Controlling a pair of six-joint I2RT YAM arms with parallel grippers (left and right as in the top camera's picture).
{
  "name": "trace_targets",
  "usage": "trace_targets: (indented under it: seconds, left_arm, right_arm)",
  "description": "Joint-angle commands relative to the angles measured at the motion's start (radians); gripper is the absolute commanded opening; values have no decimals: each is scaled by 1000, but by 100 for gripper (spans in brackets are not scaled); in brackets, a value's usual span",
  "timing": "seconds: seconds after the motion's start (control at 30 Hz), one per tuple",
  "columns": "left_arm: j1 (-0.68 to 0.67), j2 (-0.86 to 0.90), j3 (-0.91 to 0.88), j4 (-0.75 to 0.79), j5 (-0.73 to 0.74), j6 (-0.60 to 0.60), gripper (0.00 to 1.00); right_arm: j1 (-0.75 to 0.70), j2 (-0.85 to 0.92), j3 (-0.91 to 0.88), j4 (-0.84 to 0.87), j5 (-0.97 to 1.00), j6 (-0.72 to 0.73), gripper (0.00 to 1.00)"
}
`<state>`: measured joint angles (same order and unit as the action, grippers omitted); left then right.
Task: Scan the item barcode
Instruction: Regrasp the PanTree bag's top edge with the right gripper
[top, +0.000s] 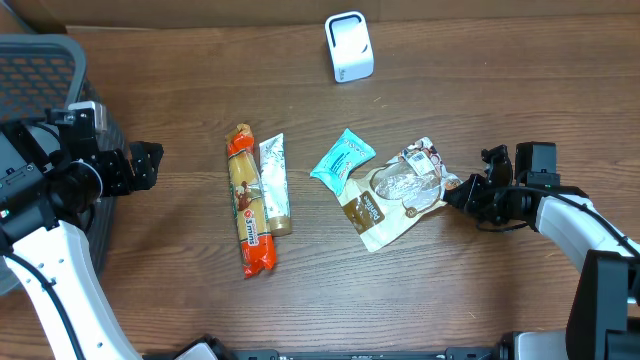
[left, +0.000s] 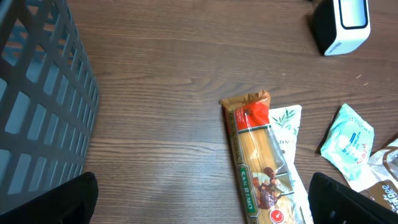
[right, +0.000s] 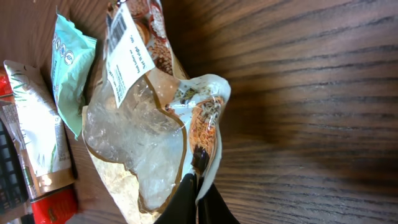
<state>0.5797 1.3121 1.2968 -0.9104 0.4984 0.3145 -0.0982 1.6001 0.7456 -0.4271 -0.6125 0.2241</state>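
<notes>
At far left of the overhead frame, the left tool (top: 150, 166) stood wide open and empty near the basket (top: 40, 60). Mid-frame lay pasta (top: 250, 205) and a teal packet (top: 343, 158), with the scanner (top: 349, 46) at upper centre. Right of centre, the bag (top: 400, 190) lay on the bench (top: 200, 80), its edge pinched by the closed right tool (top: 456, 193).

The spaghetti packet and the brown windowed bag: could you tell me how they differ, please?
The spaghetti packet is long, narrow and lies flat; the brown windowed bag is broad, crumpled and pinched at its edge by the right gripper. The bag carries a white barcode label; the packet shows none.
</notes>
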Motion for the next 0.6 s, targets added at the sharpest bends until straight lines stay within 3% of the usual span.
trace_targets:
  seconds: [0.0, 0.17, 0.2, 0.23, 0.3, 0.33, 0.57]
  left_arm:
    - [3, 3, -1, 2, 15, 15, 100]
    - [2, 3, -1, 2, 15, 15, 100]
    - [2, 3, -1, 2, 15, 15, 100]
    - [2, 3, -1, 2, 15, 15, 100]
    - [2, 3, -1, 2, 15, 15, 99]
    - [2, 3, -1, 2, 15, 15, 100]
    - [2, 3, -1, 2, 15, 15, 99]
  right_arm:
    - [-2, -1, 65, 12, -20, -59, 4]
    - [-2, -1, 112, 92, -18, -63, 4]
    - [-2, -1, 111, 112, -18, -48, 8]
    - [-2, 0, 111, 129, -18, -24, 34]
    - [-2, 0, 111, 134, -17, 10, 66]
    - [-2, 0, 111, 130, -18, 28, 74]
    - [-2, 4, 100, 20, -62, 69, 86]
